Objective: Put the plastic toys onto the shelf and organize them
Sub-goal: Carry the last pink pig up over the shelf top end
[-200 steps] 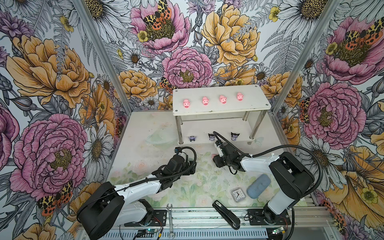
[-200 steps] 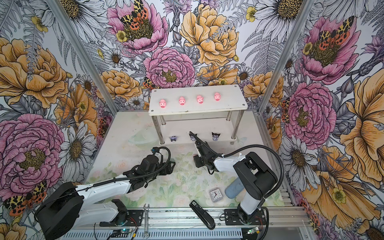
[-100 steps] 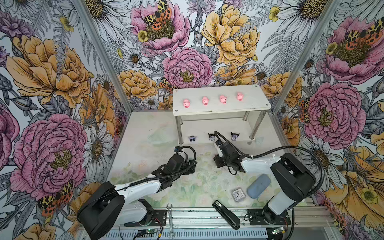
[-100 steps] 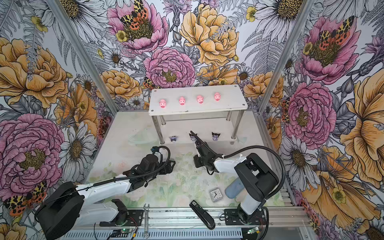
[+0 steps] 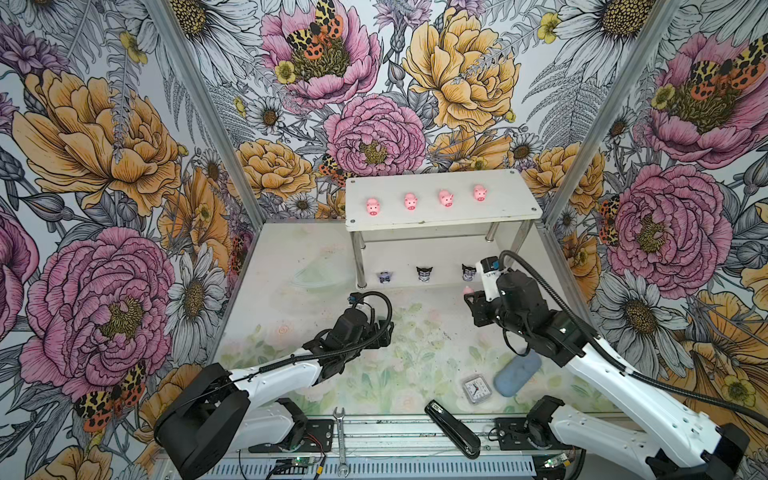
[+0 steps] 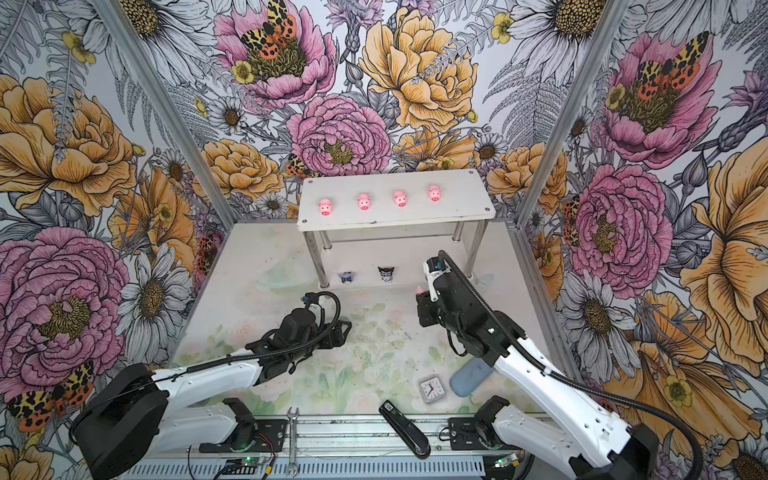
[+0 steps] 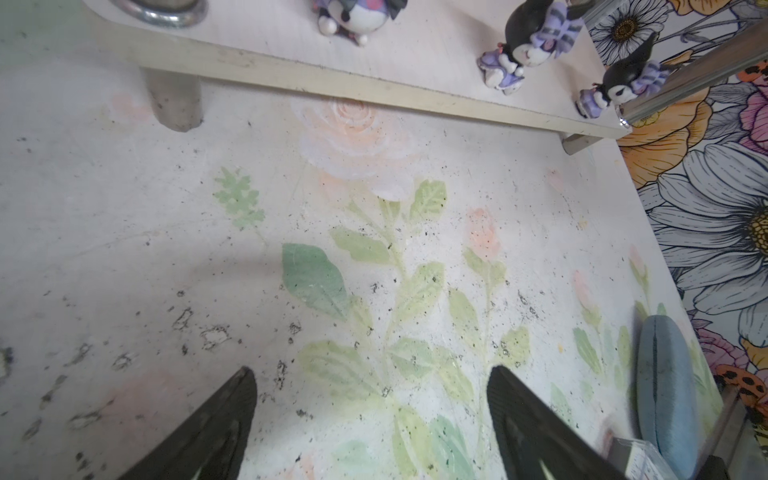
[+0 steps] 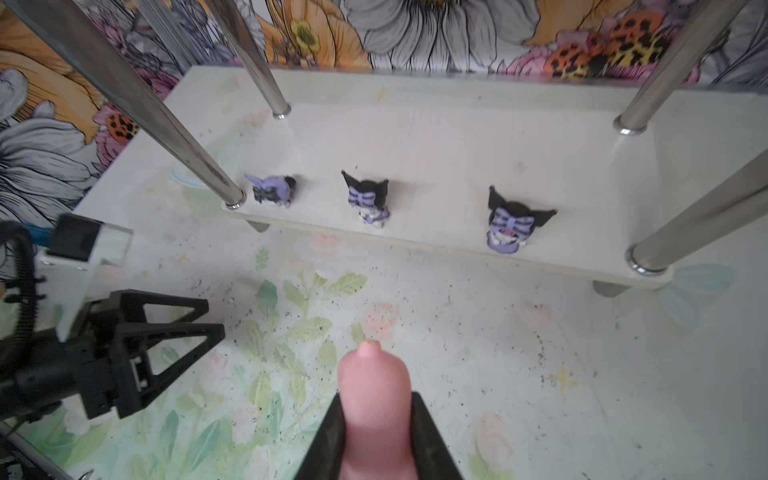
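Fingers [image 8: 328, 440], right gripper [image 8: 376, 398], clamp pig [image 8: 373, 374]; speckled tabletop [image 8: 540, 374], floral walls [image 5: 104, 166].

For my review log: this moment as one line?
right gripper: shut on pig | left gripper: open | shelf top: four pigs | lower: three figurines

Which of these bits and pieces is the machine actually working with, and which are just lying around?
Part of the job: shelf; four pigs on its top tier; three black-eared figurines on its lower tier; fifth pig, held in the right gripper.
Just lying about: clock; stapler; wrench; blue pouch.
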